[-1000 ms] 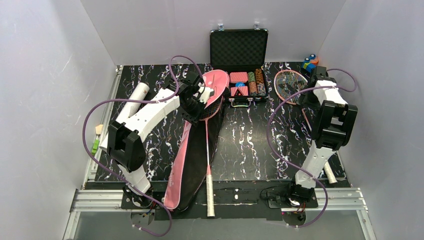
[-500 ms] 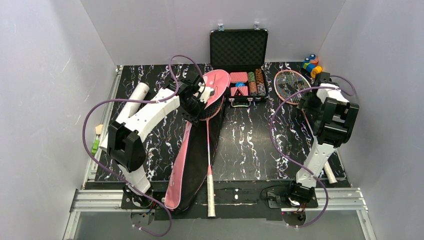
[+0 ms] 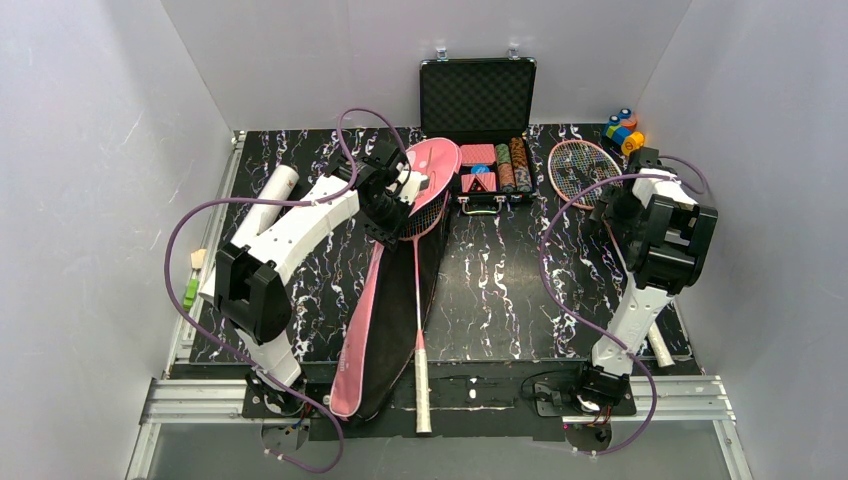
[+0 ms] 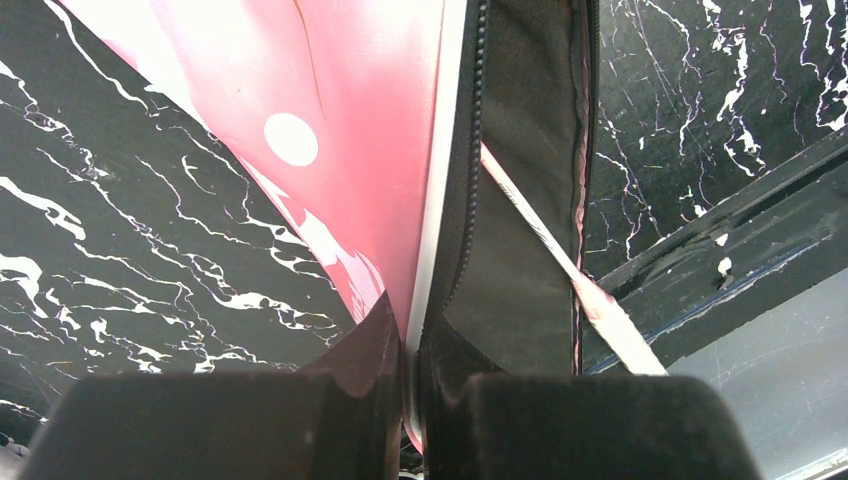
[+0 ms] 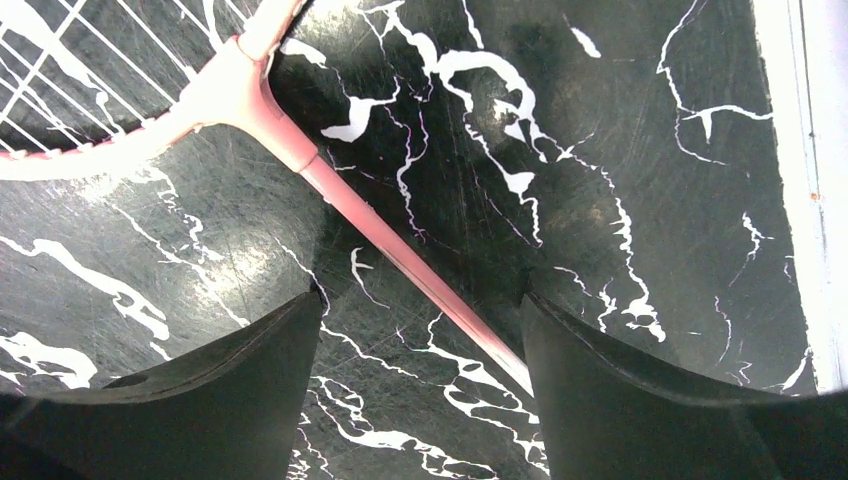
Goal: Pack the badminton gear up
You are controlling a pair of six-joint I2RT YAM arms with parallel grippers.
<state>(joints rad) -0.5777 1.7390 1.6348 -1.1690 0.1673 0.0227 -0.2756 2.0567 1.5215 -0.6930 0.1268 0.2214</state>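
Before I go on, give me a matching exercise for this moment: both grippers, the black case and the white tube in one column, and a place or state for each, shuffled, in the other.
Column one:
1. left gripper
2. right gripper
3. black case
4. white tube

Column two:
A. open over the shaft of the pink racket
B. lying near the far left corner, beside the left arm
C. shut on the edge of the pink bag
D. lid up, at the far edge of the table

Pairs: 1-C, 2-A, 3-D, 4-B
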